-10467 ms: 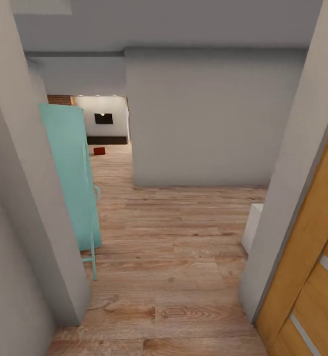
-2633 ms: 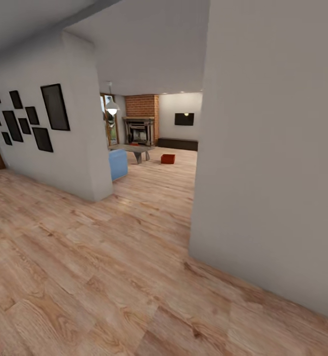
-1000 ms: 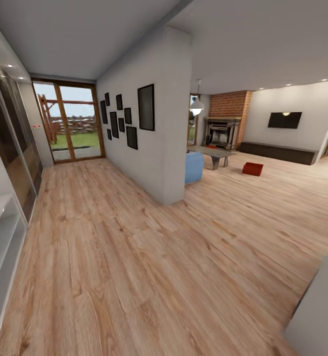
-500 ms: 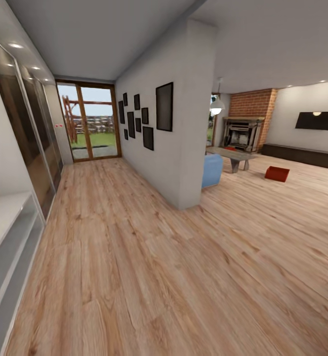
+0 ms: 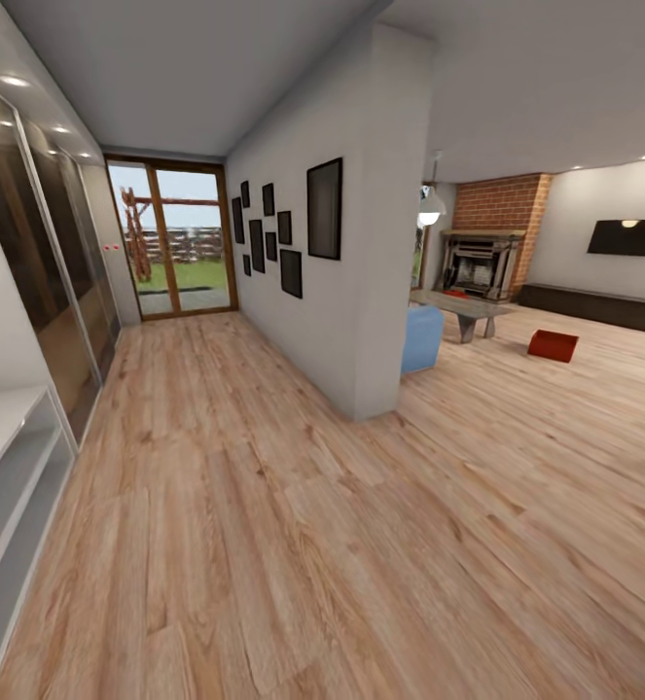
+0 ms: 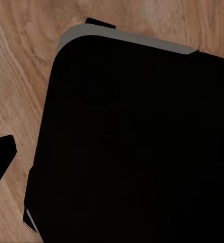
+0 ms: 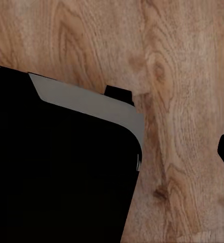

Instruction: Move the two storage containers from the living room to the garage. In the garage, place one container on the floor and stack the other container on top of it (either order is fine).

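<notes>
From the head camera, a light wood-plank floor [image 5: 293, 525] runs from the near edge out to a glass door [image 5: 171, 238] at the far end of a hallway, with grass and a fence beyond it. A white dividing wall [image 5: 346, 224] stands in the middle, hung with a cluster of black picture frames [image 5: 324, 208]. On the left are dark glossy panels [image 5: 40, 262] and, nearer, a white shelf unit [image 5: 6, 467]. To the right of the wall the living room opens up: a red-brick fireplace [image 5: 484, 248] with a dark surround, a black TV [image 5: 636, 237] on the far wall, a long dark low cabinet [image 5: 599, 307] beneath it, a grey low table [image 5: 466, 311], a blue seat [image 5: 421, 337] just beside the wall's end, and a hanging lamp [image 5: 430, 204]. One orange-red storage container [image 5: 553, 345] sits on the planks at far right, near the table and in front of the cabinet, well apart from the robot.

In the left wrist camera, a large black body with a grey rim [image 6: 137, 147] covers most of the wood floor [image 6: 21, 81]; a dark tip shows at one edge. Whether the left gripper is wide or narrow cannot be told.

In the right wrist camera, the same kind of black, grey-edged body [image 7: 61, 167] lies over wood floor [image 7: 178, 101], with a dark tip at the edge. The right gripper's opening cannot be told either.
</notes>
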### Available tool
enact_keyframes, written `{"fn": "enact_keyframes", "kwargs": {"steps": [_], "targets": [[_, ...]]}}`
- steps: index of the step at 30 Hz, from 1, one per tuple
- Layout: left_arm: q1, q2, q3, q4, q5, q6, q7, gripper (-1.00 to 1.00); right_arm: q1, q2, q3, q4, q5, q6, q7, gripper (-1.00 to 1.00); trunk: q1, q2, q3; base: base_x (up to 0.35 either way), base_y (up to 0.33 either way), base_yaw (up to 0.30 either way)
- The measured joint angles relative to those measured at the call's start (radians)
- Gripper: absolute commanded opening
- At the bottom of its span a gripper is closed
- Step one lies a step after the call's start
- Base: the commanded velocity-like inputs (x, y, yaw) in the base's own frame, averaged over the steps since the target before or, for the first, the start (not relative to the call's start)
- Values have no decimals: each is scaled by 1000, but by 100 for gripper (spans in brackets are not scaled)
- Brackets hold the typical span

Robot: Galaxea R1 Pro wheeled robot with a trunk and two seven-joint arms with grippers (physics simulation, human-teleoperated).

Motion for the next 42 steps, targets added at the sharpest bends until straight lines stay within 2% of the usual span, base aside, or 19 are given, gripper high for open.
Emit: {"fn": "enact_keyframes", "kwargs": {"steps": [17, 26, 42], "targets": [[0, 0, 0, 0, 0, 0, 0, 100, 0, 0, -7, 0, -6, -26, 0, 100, 0, 0, 0, 321, 0, -5], [0, 0, 0, 0, 0, 0, 0, 100, 0, 0, 8, 0, 3, -28, 0, 100, 0, 0, 0, 321, 0, -225], [0, 0, 0, 0, 0, 0, 0, 100, 0, 0, 9, 1, 5, -29, 0, 100, 0, 0, 0, 321, 0, -270]]}}
